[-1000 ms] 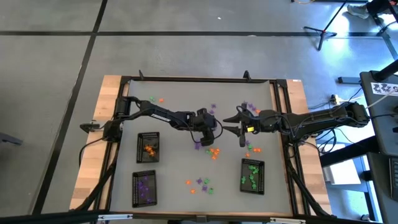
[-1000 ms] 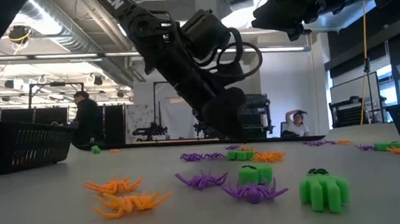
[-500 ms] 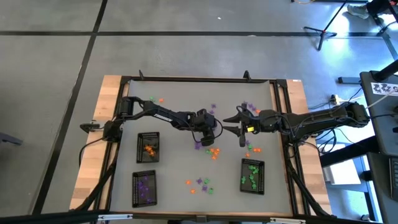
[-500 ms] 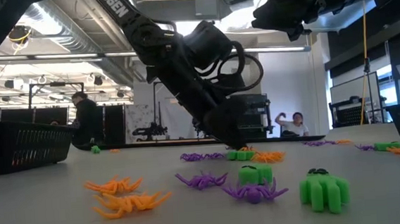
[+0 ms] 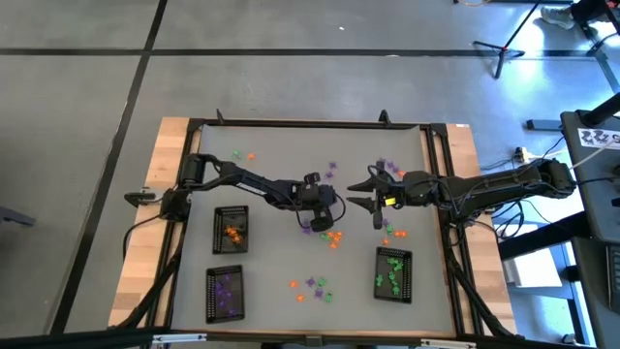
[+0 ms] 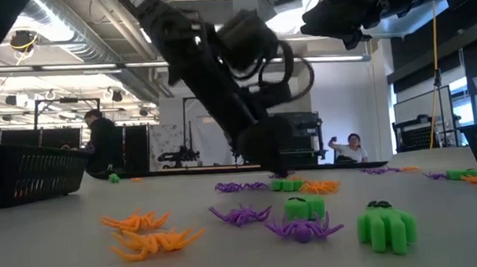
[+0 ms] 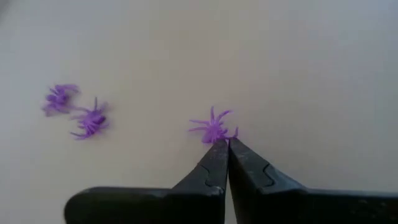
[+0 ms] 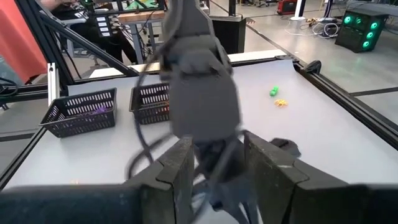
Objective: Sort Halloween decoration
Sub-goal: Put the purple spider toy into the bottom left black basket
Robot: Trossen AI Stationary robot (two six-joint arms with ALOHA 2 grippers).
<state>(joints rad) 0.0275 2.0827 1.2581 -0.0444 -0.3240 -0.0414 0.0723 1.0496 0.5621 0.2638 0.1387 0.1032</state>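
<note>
Grey tabletop (image 5: pixel 271 257): trays hold sorted trinkets; left gripper (image 7: pixel 226 144) closed beside purple spider (image 7: pixel 213 129); right gripper (image 8: pixel 215 163) open.

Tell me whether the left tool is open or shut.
Shut: in the left wrist view the left tool's fingers meet with no gap, tips touching a purple spider on the table.

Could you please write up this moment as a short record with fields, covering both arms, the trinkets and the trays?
left gripper: shut, tips pinching the edge of a purple spider on the table
right gripper: open, raised above the table's middle right, holding nothing
other purple spiders: two lying apart from the left gripper
trays: orange tray, purple tray, green tray
loose trinkets: orange, purple and green pieces scattered on the table
</note>
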